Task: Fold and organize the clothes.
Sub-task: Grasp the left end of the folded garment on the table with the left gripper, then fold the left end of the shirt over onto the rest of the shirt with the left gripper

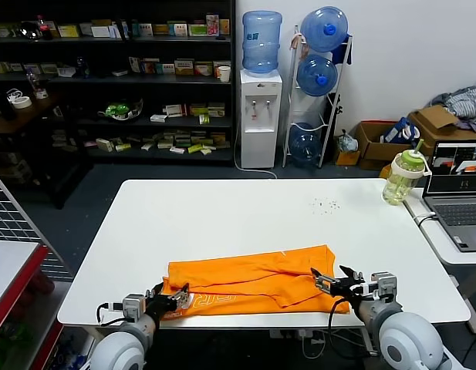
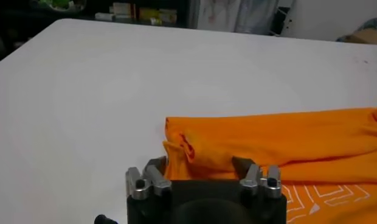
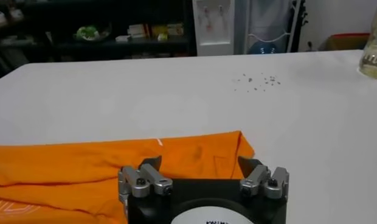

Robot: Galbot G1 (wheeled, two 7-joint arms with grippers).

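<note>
The orange T-shirt (image 1: 253,279) lies folded into a long band near the table's front edge, with white lettering (image 1: 214,298) showing on its lower layer. My left gripper (image 1: 174,297) is at the shirt's left end. It is open, and the fabric's left edge (image 2: 194,152) lies between its spread fingers (image 2: 155,165). My right gripper (image 1: 330,282) is at the shirt's right end. It is open too, with the shirt's corner (image 3: 200,155) between its fingers (image 3: 248,165). Lettering also shows in the left wrist view (image 2: 322,196).
The white table (image 1: 245,216) has small dark specks (image 1: 325,205) at the back right. A green-lidded bottle (image 1: 403,176) stands at the right edge beside a laptop (image 1: 457,193) on a side table. A red-edged table (image 1: 14,270) is at the left.
</note>
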